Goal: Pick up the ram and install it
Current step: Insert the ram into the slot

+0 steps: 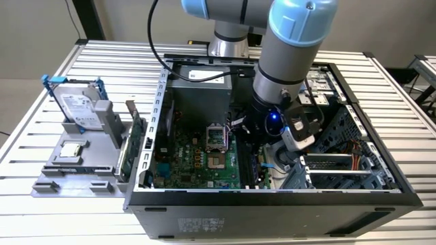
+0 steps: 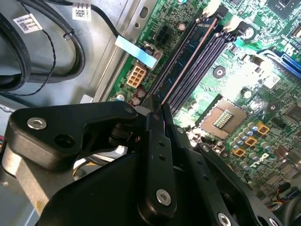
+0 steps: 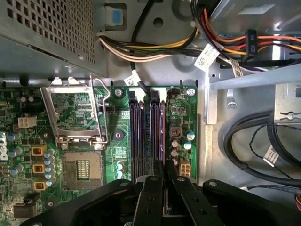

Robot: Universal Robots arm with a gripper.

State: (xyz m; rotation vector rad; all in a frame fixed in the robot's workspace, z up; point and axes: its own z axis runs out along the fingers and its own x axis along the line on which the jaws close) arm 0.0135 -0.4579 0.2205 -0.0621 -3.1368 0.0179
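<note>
One robot arm reaches down into an open computer case [image 1: 272, 196] that lies on its side on a slatted metal tabletop [image 1: 41, 214]. Its black hand [image 2: 157, 109] hangs low over the green motherboard [image 1: 197, 166], above the row of memory slots [image 3: 148, 136] beside the empty processor socket [image 3: 82, 167]. In both wrist views the two fingers [image 3: 149, 197] stand close together, with only a thin gap at their tips. The ram [image 2: 186, 59] appears as a long dark stick standing on edge in the slot line that runs out from the fingertips; it seems to lie between them, though whether they actually press on it is hard to tell. White latches [image 2: 210, 8] sit at the far end of the slots. Bundled coloured cables [image 3: 155, 47] run along the case wall beyond the board. Outside the case, toward the exterior view's left, a grey holder [image 1: 81, 163] carries a silver hard drive [image 1: 76, 108] in a blue frame and a green card [image 1: 132, 140] standing on edge.
</note>
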